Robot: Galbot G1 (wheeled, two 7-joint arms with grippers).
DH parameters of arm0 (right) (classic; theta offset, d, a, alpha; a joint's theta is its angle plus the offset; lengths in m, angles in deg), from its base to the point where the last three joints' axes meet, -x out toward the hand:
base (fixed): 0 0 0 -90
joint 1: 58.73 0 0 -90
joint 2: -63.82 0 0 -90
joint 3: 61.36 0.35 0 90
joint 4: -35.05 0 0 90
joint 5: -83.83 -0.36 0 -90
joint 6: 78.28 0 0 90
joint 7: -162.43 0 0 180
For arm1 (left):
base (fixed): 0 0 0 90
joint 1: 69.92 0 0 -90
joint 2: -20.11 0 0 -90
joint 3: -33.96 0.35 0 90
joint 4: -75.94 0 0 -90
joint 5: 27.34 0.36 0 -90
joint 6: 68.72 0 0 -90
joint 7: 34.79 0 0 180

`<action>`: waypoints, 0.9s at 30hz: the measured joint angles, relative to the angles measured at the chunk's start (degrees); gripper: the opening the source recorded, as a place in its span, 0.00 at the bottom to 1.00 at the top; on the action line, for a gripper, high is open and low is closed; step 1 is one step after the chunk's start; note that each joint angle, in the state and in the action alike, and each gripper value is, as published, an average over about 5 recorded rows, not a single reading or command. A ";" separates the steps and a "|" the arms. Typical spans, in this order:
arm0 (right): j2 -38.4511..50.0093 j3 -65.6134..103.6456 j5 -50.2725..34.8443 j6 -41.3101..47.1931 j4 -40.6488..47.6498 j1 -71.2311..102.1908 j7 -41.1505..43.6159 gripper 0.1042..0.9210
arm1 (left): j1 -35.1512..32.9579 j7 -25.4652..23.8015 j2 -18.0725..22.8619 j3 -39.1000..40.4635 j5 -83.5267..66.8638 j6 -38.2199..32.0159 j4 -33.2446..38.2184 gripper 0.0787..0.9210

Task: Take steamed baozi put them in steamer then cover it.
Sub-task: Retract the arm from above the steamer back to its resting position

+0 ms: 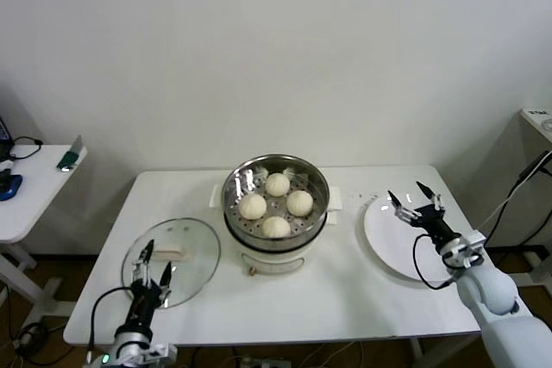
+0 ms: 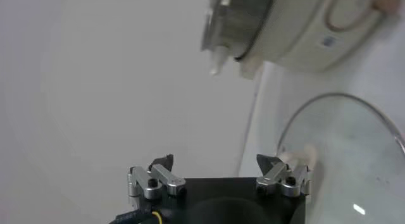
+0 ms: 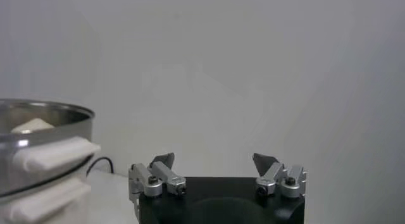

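Several cream-white baozi (image 1: 277,184) lie inside the shiny steel steamer (image 1: 316,180) at the middle of the table. The steamer sits on its cream pot base (image 1: 274,261). The glass cover (image 1: 191,265) rests flat on the table to the steamer's left, with its bar handle (image 1: 170,253) facing up. My left gripper (image 1: 153,258) hangs open over the cover beside the handle, holding nothing. In the left wrist view the cover (image 2: 354,155) and steamer (image 2: 266,23) lie beyond the open left gripper (image 2: 215,162). My right gripper (image 1: 412,196) stands open and empty above the plate. In the right wrist view, the right gripper (image 3: 214,161) faces the wall.
A flat white plate (image 1: 388,243) with nothing on it lies at the table's right, under the right gripper. A side table (image 1: 34,183) with small items stands at the far left. Another surface (image 1: 539,118) stands at the far right. The wall lies close behind the table.
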 measured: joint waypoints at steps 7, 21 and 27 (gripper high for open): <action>-1.76 3.19 1.49 -0.47 -0.24 3.50 0.38 0.88 | 3.37 1.49 0.77 0.05 9.85 -0.33 -5.80 0.88; -4.34 5.68 4.21 -0.90 0.00 5.66 1.01 0.88 | 12.46 6.27 1.37 -0.65 18.68 -0.46 -17.23 0.88; -5.15 5.95 5.13 -0.98 0.31 5.73 1.09 0.88 | 15.74 7.18 1.27 -0.80 20.35 -0.36 -21.20 0.88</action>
